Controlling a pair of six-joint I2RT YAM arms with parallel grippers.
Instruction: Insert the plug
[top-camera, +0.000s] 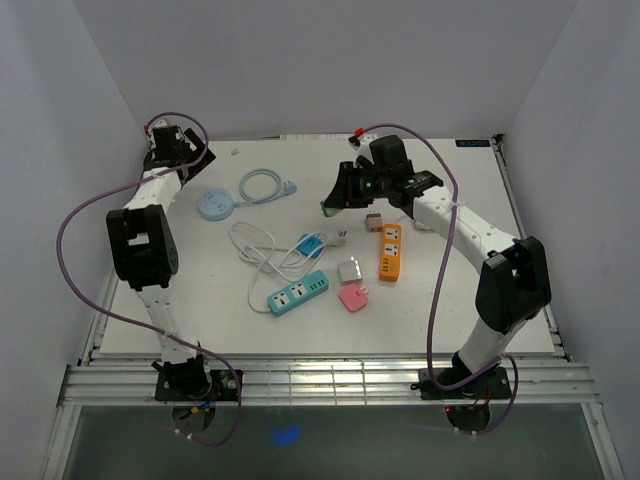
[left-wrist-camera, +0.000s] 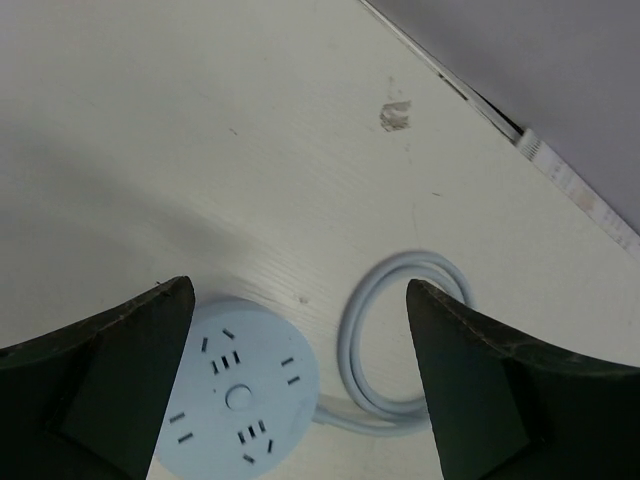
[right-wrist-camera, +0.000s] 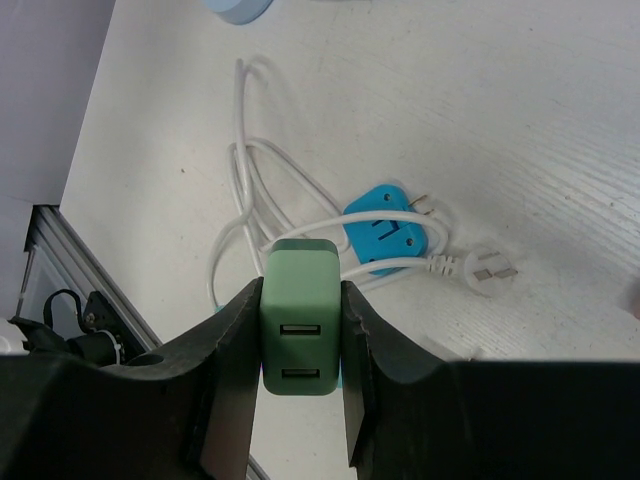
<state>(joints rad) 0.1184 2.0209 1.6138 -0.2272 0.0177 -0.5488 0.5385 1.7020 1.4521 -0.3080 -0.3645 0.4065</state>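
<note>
A white table (top-camera: 470, 300) is carrying several electric parts. A round pale-blue socket (top-camera: 214, 204) is lying at the far left, and its coiled cable (top-camera: 262, 185) is lying just beside it. Near the middle, a small blue socket (top-camera: 308, 245) is resting among the loops of a white cord (top-camera: 258, 250). A long blue strip (top-camera: 297, 292) is lying nearer the front. A white adapter (top-camera: 349, 270) and a pink adapter (top-camera: 353, 297) are sitting close together, beside an orange strip (top-camera: 390, 252). A small brown cube (top-camera: 372, 222) is lying just behind that strip.

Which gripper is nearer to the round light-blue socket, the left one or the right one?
Left. The left gripper hovers open just behind the round socket; the right gripper, holding a green charger, is well off to its right.
</note>
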